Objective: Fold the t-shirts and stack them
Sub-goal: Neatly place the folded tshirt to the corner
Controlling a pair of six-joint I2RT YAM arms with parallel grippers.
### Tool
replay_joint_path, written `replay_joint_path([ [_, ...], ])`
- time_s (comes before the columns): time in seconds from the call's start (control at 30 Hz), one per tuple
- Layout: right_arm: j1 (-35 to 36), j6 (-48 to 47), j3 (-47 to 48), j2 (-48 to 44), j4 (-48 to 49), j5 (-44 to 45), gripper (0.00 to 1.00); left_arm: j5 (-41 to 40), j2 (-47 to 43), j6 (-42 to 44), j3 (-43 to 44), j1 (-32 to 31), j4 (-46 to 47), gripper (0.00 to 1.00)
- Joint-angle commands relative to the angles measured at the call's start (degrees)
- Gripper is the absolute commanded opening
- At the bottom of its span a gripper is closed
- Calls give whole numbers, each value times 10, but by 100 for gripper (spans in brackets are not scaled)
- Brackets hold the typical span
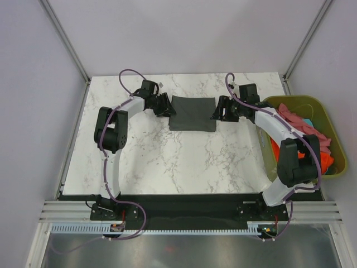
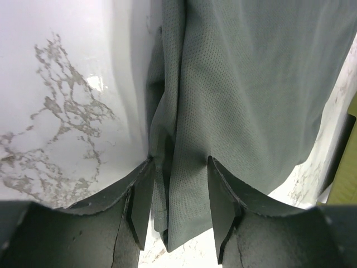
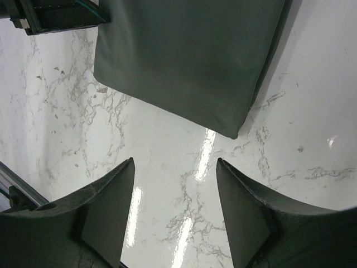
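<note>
Both arms reach to the far middle of the white marble table (image 1: 167, 156), elbows bowed outward, flanking a folded charcoal t-shirt (image 1: 192, 113). The left gripper (image 2: 179, 162) stands partly open astride the shirt's left edge, with loose folds lying unpinched between its fingers. The right gripper (image 3: 174, 162) is spread wide and empty over marble, just short of the shirt's right corner. Pale walls (image 1: 184, 33) close in the left, far and right sides. At the table's right edge, an olive-green bin (image 1: 293, 98) holds a pink t-shirt (image 1: 295, 117) and an orange t-shirt (image 1: 329, 163). Bare marble stretches from the shirt to the arm bases.
</note>
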Motion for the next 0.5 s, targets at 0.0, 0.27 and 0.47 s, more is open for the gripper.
replay_joint_path([
  [0.0,6,3,-1,-31,0,6,68,-42,5,26,16,5,-7,51],
  [0.27,9,0,-1,-28,-1,10,68,42,-47,44,21,6,-7,52],
  [0.47,10,-6,-3,-28,-1,10,68,2,-57,54,25,6,-7,54],
])
